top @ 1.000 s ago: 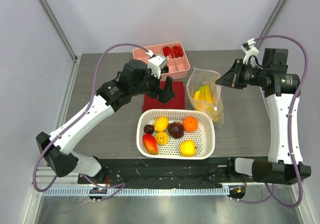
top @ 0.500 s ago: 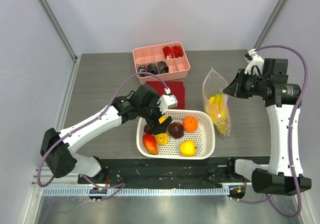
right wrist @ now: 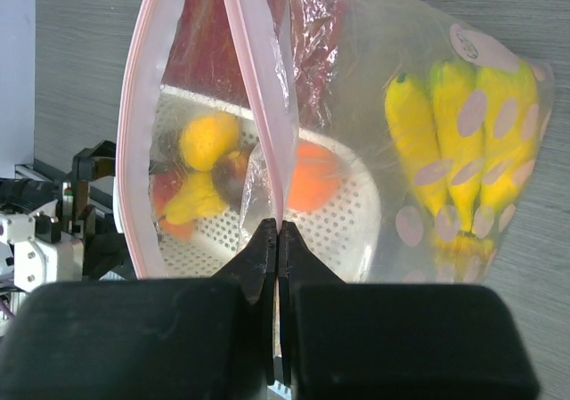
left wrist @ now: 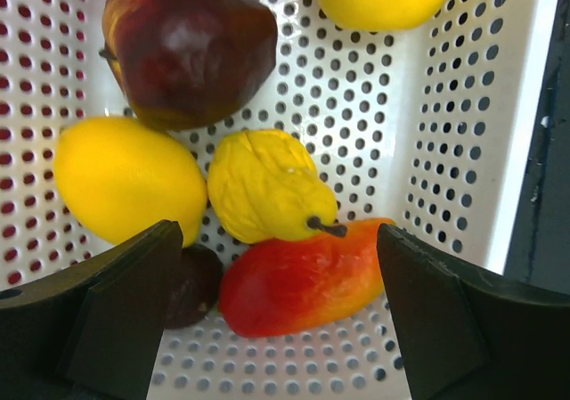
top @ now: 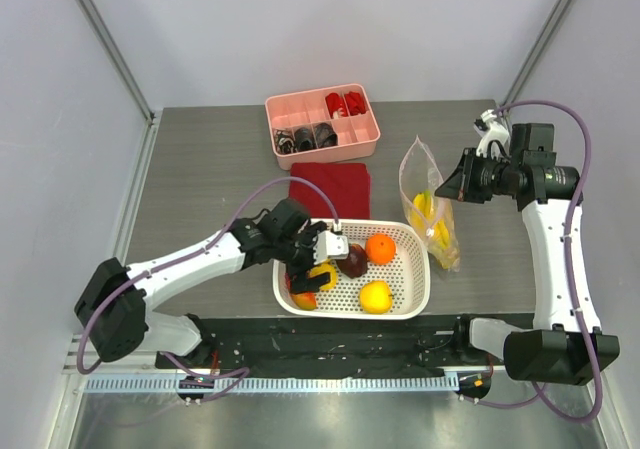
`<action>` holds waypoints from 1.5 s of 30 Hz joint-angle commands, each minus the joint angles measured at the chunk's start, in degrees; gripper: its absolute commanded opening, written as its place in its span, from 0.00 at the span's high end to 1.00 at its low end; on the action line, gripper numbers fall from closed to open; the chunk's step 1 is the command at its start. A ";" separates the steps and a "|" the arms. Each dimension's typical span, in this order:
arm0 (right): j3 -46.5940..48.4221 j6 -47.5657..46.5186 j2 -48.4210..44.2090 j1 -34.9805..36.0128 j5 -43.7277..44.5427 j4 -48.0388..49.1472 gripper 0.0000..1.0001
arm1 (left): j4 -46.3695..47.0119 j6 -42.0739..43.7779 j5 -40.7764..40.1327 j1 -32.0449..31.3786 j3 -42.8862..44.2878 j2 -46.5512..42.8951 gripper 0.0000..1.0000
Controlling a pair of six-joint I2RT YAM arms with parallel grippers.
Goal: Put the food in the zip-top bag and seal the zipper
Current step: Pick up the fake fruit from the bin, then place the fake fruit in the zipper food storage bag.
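The clear zip-top bag (top: 432, 207) stands upright right of the white basket (top: 421, 269), with the yellow banana (top: 424, 209) inside. My right gripper (top: 449, 185) is shut on one side of the bag's pinkish zipper strip (right wrist: 258, 79); the mouth hangs open. The banana (right wrist: 454, 142) shows through the bag wall (right wrist: 356, 79). My left gripper (top: 311, 269) is open, just above the fruit in the basket, its jaws either side of the red-yellow mango (left wrist: 303, 280) without touching it. Around it lie a lemon (left wrist: 129, 182), a wrinkled yellow fruit (left wrist: 267, 186), a large plum (left wrist: 187, 48) and a small plum (left wrist: 196, 284). An orange (top: 380, 248) and another lemon (top: 375, 296) also sit in the basket.
A pink compartment tray (top: 372, 127) with small red and dark items stands at the back. A red cloth (top: 330, 181) lies between it and the basket. The basket's front wall (left wrist: 525, 106) is close to my left gripper's right finger.
My left arm has swung from over the red cloth down over the basket's left side. My right gripper has pulled the bag more upright and shifted it slightly.
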 commanded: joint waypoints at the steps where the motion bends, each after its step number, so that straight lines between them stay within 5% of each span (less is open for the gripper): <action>1: 0.10 -0.10 0.12 -0.15 -1.40 2.92 0.99 | 7.34 7.25 1.42 -1.83 -0.04 2.82 0.05; 14: 0.27 -1.33 1.18 -0.15 -0.79 2.39 0.99 | 8.49 15.18 -0.69 -4.20 0.65 11.62 0.12; 23: -0.08 -1.68 1.27 -0.07 -0.87 2.48 0.99 | 7.00 15.89 -2.62 -4.64 2.85 11.19 0.37; 30: -0.61 -2.03 1.09 -0.07 -1.84 2.48 0.99 | 0.23 5.26 2.47 -4.55 15.76 3.10 0.54; 34: -1.66 -2.21 0.57 -0.07 -2.01 2.74 0.99 | 2.59 -6.66 2.30 -4.55 23.40 2.48 0.55; 41: -2.19 -1.69 0.56 -0.07 -2.98 3.18 0.99 | 14.71 -28.72 -1.12 -4.91 42.72 12.57 0.55; 45: -1.05 -1.25 0.39 -0.07 -3.60 3.19 0.99 | 18.67 -33.07 -3.32 -5.96 48.37 19.16 0.53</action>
